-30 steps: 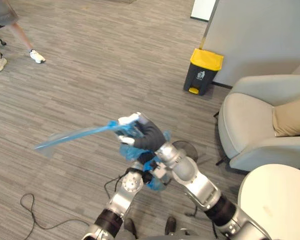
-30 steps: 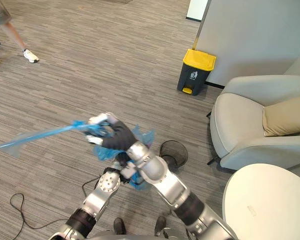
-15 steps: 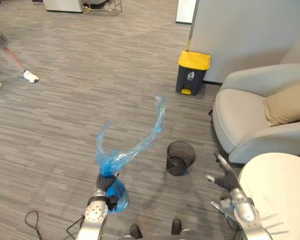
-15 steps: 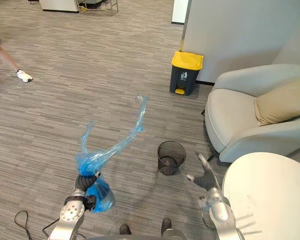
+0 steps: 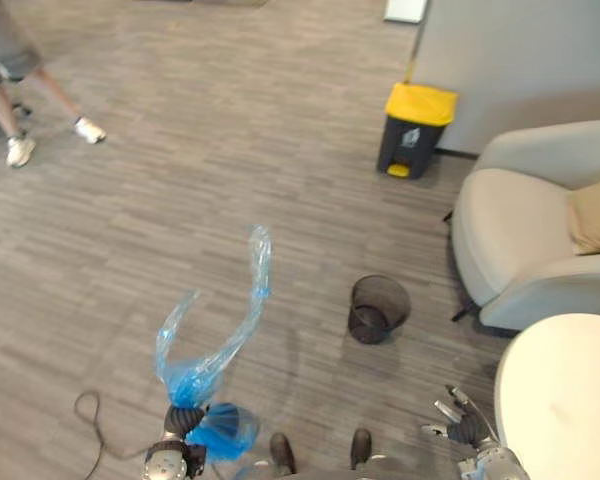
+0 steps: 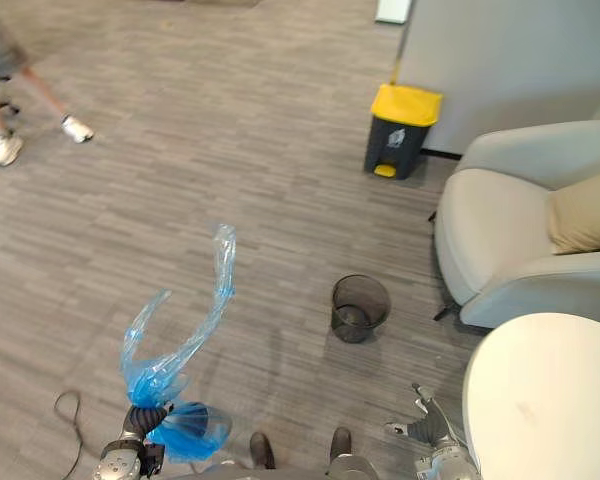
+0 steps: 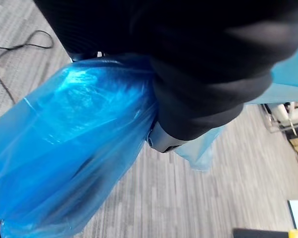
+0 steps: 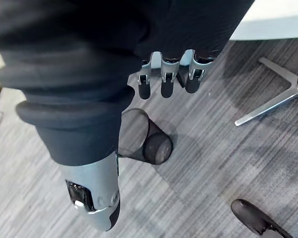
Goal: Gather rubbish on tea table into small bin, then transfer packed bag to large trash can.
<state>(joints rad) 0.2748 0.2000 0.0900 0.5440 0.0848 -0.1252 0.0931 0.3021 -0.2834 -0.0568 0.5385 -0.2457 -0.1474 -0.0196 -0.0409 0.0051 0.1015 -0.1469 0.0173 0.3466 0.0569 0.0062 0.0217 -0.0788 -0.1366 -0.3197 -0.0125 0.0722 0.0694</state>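
Your left hand [image 5: 185, 420] has its fingers clenched round the neck of the blue bag [image 5: 223, 432], which hangs full beside it, clear of the floor, its loose top streaming upward. Your right hand [image 5: 462, 428] sits empty by the worktop [image 5: 570, 400], fingers spread. The large trash can [image 5: 417, 130] stands well apart, lid down, with the small bin [image 5: 378, 310] between. The neck could slide out of that single grip, a foot could clip the small bin, or the shut lid could block the drop.
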